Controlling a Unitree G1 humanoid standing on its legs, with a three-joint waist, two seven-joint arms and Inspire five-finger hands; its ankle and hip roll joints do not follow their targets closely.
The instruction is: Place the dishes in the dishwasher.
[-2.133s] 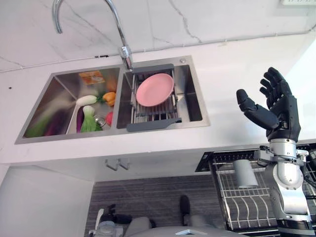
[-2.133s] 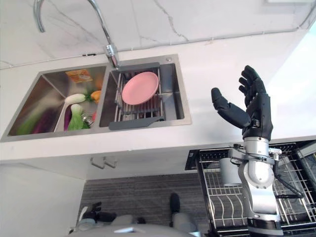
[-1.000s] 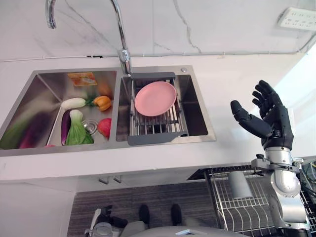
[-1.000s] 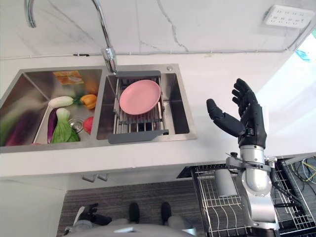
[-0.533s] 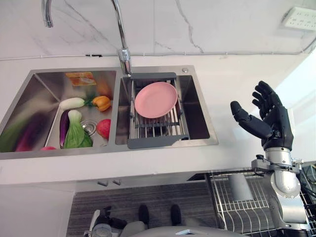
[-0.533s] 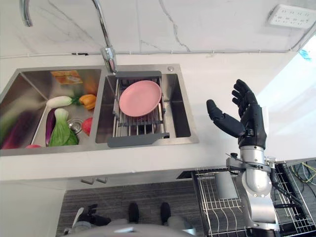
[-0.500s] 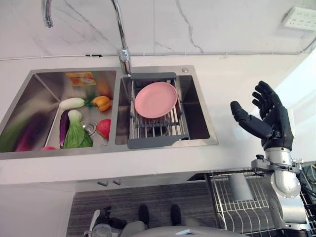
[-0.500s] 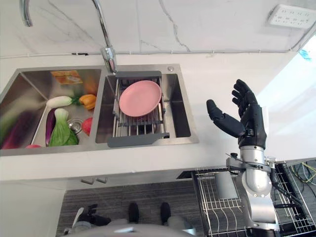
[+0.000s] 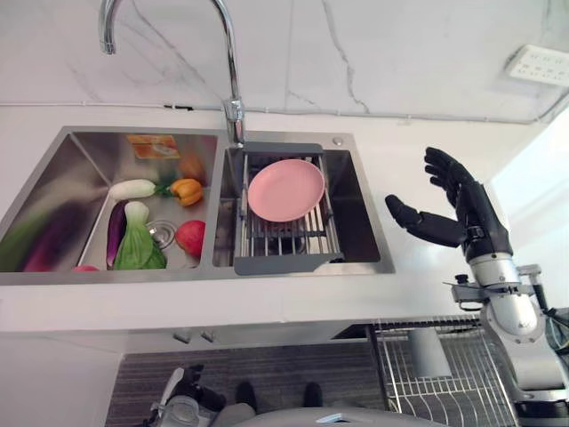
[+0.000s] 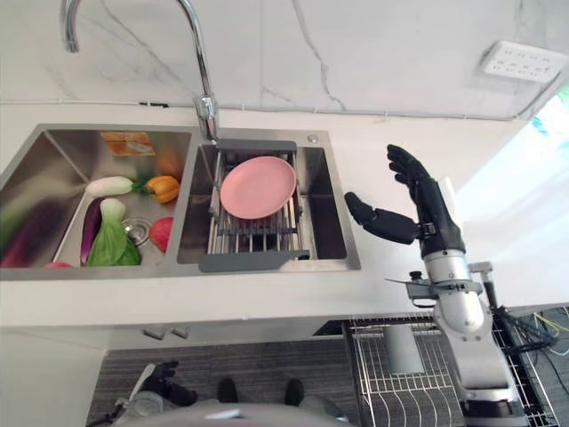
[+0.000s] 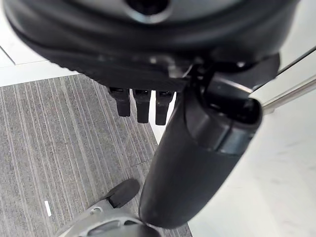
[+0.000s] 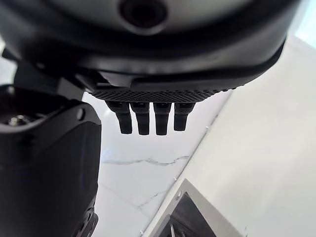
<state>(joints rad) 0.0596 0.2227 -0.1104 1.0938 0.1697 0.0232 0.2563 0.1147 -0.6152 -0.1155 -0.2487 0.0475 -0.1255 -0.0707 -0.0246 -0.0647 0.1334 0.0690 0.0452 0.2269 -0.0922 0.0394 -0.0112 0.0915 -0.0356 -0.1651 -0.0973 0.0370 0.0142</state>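
A pink plate (image 9: 285, 189) lies tilted on a metal drying rack (image 9: 284, 242) set across the right basin of the sink (image 9: 369, 222). My right hand (image 9: 471, 218) is raised above the white counter just right of the sink, open, fingers spread, thumb pointing towards the basin, holding nothing. Its straight fingers (image 12: 148, 116) show in the right wrist view. The pulled-out dishwasher rack (image 9: 462, 382) sits below the counter's edge at the lower right. My left hand (image 11: 148, 64) hangs low over the grey floor, open and empty.
The left basin holds vegetables: a bok choy (image 9: 138, 245), an eggplant (image 9: 116, 233), an orange pepper (image 9: 186, 189) and a tomato (image 9: 189, 238). A tall faucet (image 9: 233, 107) stands behind the sink. A grey cup (image 9: 429, 351) stands in the dishwasher rack. A wall socket (image 9: 538, 65) is at the upper right.
The camera has shifted. My right hand has moved left towards the sink and tipped forward, still open. The plate has not moved.
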